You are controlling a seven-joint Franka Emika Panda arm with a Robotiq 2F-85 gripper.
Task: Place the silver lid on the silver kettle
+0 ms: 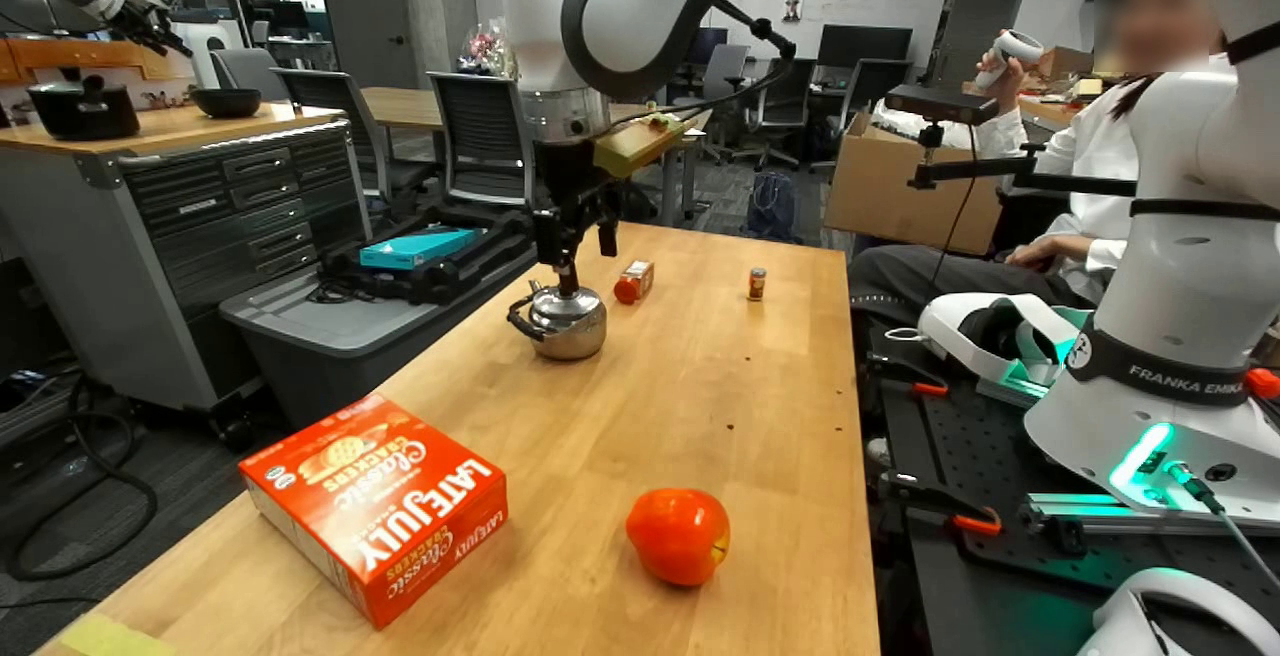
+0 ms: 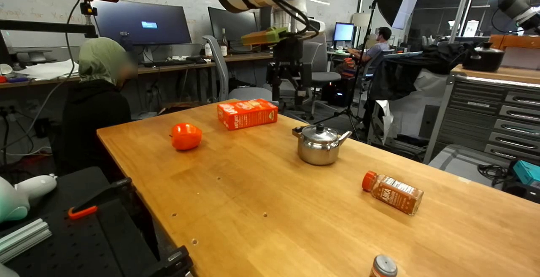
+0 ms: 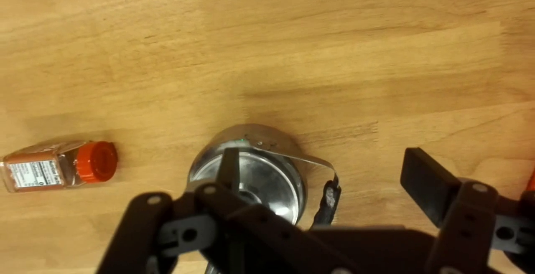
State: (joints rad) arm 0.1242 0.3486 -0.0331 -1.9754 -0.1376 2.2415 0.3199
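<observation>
The silver kettle (image 1: 578, 338) stands upright on the wooden table, with a spout and a dark-gripped handle folded to one side. The silver lid (image 2: 314, 134), with a black knob, sits on top of the kettle (image 2: 318, 152). In the wrist view the lid (image 3: 269, 178) lies within the rim of the kettle (image 3: 255, 133); one finger covers part of it. My gripper (image 2: 288, 95) is open and empty, above the kettle and apart from it. In the wrist view the gripper's (image 3: 322, 169) fingers are wide apart, the left over the lid. It also shows in an exterior view (image 1: 580, 239).
A spice bottle (image 2: 394, 194) lies on its side beside the kettle. A small jar (image 1: 757, 284) stands farther along the table. A red cracker box (image 1: 375, 496) and an orange-red ball-like item (image 1: 678, 536) are at the other end. A person sits beside the table.
</observation>
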